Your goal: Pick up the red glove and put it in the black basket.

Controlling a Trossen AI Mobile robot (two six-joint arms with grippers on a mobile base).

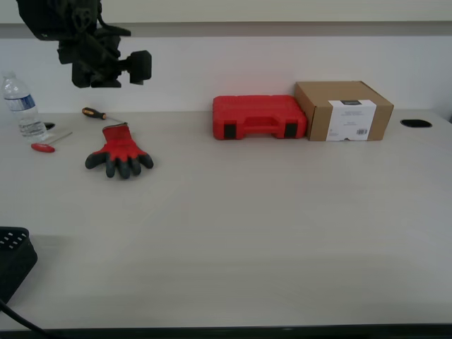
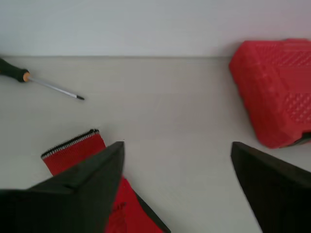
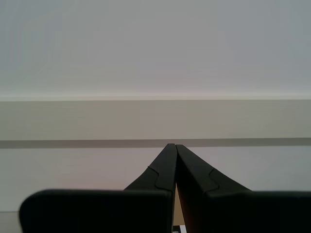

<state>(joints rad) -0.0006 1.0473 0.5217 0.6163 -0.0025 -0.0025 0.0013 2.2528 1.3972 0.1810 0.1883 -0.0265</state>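
The small red knit glove with dark coated fingers lies flat on the pale worktop, middle left of the exterior view. My first tool, spread wide, hovers above its cuff; lowering straight over the palm should give the firmest pinch. My second tool is clenched, empty.

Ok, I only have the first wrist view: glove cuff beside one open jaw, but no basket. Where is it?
Observer: The black basket sits at the exterior view's lower left corner, only partly in frame.
Operator: Which way do the glove's fingers point?
Observer: The red glove lies flat, dark fingers toward the near edge of the table, cuff toward the screwdriver.
Operator: And my second gripper?
Observer: Shut, with nothing between its jaws.
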